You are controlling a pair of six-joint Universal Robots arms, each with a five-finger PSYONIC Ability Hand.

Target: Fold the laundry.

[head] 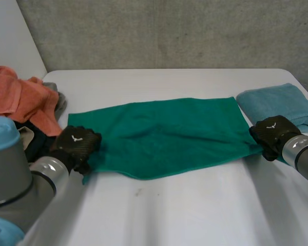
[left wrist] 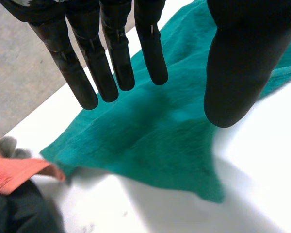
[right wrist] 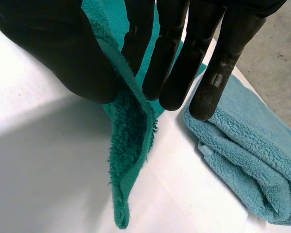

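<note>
Green towel – spread flat mid-counter | judged soft, light, limp, pile not slippery; best taken at corners | left robot hand: fingers straight and apart over the left corner | right robot hand: pinching the right edge

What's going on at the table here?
A green towel lies spread on the white table. The right hand pinches its right edge between thumb and fingers; the left hand is at the left end with straight fingers, not gripping. A folded light-blue towel lies beside the right hand, unfolded orange and dark laundry at the left.
</note>
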